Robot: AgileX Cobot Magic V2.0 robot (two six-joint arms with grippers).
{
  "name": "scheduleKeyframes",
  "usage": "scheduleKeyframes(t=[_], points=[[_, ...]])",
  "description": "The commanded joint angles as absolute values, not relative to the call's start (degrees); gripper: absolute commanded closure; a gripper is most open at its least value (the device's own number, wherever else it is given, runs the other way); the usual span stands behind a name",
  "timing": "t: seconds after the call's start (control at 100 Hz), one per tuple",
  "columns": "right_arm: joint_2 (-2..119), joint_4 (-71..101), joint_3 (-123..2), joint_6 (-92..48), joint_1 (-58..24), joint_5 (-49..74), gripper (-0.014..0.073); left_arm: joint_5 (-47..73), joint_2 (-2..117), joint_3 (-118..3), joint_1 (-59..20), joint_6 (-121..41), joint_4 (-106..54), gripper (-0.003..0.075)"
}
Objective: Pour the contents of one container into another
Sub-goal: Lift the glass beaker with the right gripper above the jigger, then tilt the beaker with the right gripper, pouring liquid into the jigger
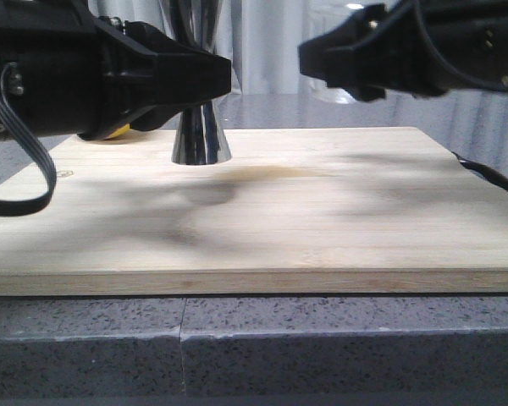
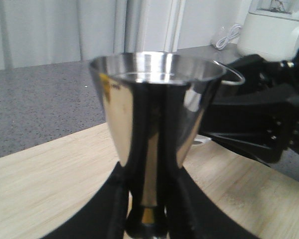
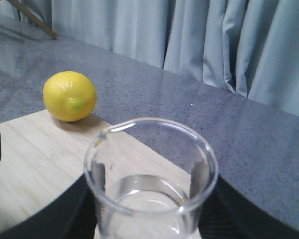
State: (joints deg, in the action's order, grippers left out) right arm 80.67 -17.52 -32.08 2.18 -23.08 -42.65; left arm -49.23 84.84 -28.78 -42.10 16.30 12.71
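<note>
The steel jigger (image 1: 201, 139) is held upright above the wooden board (image 1: 262, 220), toward its back left. Its wide open cup (image 2: 157, 109) fills the left wrist view. My left gripper (image 2: 149, 219) is shut on the jigger's narrow gold-banded waist, one black finger on each side. In my right gripper (image 3: 149, 214), the clear glass beaker (image 3: 149, 174) is held upright with clear liquid in its bottom. The right gripper (image 1: 330, 59) hangs above the board, to the right of the jigger and apart from it. From the left wrist view, the beaker's rim (image 2: 234, 77) shows just past the jigger's cup.
A yellow lemon (image 3: 70, 96) lies by the board's back left corner, mostly hidden behind my left arm in the front view. A white appliance (image 2: 274, 30) stands on the grey counter behind. A black cable (image 1: 491, 178) runs off the board's right edge. Curtains close the back.
</note>
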Motion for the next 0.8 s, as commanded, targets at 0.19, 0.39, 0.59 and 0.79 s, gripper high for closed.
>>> scheduleKeyframes(t=[0.19, 0.39, 0.59, 0.79], points=[[76.2, -24.8, -45.7, 1.9, -23.4, -33.8, 0.0317, -54.1, 82.7, -30.3, -42.1, 17.7, 14.2, 0.0660], [75.0, -30.2, -51.3, 1.9, -25.4, -25.9, 0.0317, -54.1, 82.7, -30.3, -42.1, 18.8, 15.6, 0.0660], [74.6, -35.3, -53.3, 1.9, -28.2, -22.7, 0.0317, -54.0, 82.7, -30.3, -42.1, 18.8, 16.1, 0.0660], [74.6, -40.9, -53.6, 1.9, -29.5, -22.2, 0.0317, -54.0, 82.7, -30.3, -42.1, 18.8, 16.2, 0.0660]])
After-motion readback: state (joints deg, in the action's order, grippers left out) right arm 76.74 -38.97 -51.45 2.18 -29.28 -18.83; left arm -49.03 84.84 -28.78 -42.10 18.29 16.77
